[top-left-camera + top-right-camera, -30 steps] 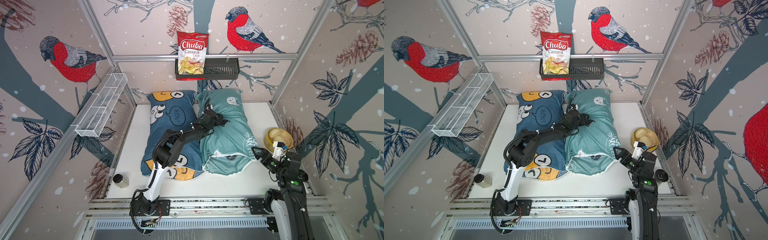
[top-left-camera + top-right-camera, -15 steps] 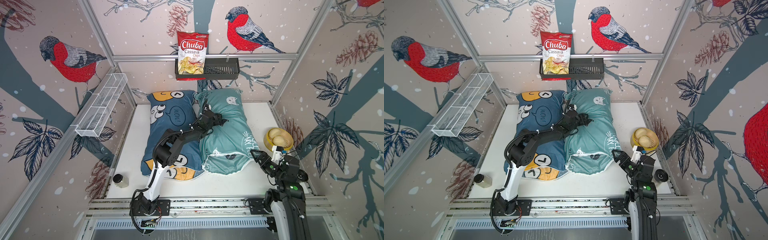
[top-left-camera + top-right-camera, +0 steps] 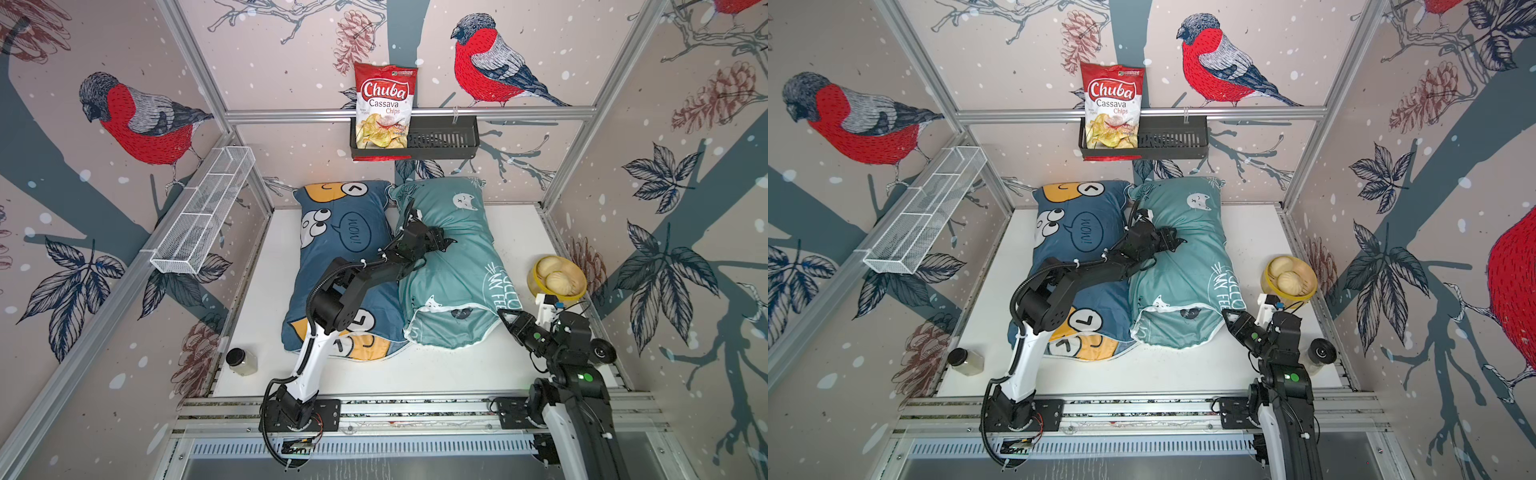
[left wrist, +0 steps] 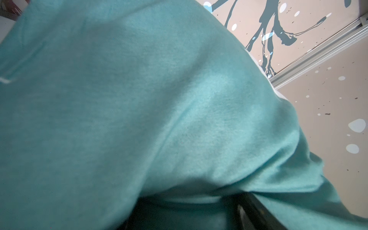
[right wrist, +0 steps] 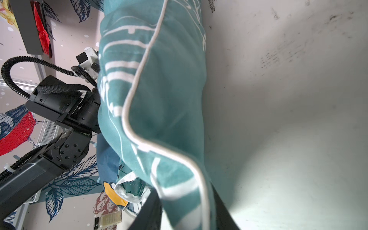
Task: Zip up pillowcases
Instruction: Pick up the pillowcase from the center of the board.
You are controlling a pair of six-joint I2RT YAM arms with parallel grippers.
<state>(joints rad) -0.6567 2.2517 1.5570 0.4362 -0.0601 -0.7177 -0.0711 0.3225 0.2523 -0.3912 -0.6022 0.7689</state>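
Observation:
Two pillowcases lie side by side on the white table, a dark blue one (image 3: 345, 257) (image 3: 1084, 249) and a teal one (image 3: 453, 270) (image 3: 1183, 266). My left gripper (image 3: 444, 243) (image 3: 1177, 241) is open and presses down on the middle of the teal pillowcase; its wrist view is filled with teal cloth (image 4: 139, 99), and the left gripper (image 4: 185, 215) shows both dark fingers (image 4: 251, 211). My right gripper (image 3: 505, 316) (image 3: 1228, 315) (image 5: 187, 215) is shut on the teal pillowcase's near right corner, on its white-piped edge (image 5: 159, 151). A white-edged gap (image 5: 129, 191) shows at the near end.
A yellow bowl of buns (image 3: 536, 286) sits at the table's right edge, just behind my right arm. A small jar (image 3: 241, 361) stands at the near left corner. A chips bag (image 3: 384, 108) sits in a black basket on the back wall, and a white wire basket (image 3: 203, 216) hangs on the left wall.
My right gripper moved left from beside the yellow bowl to the teal pillowcase's near right corner and closed on it. The left arm stayed pressed on the pillow.

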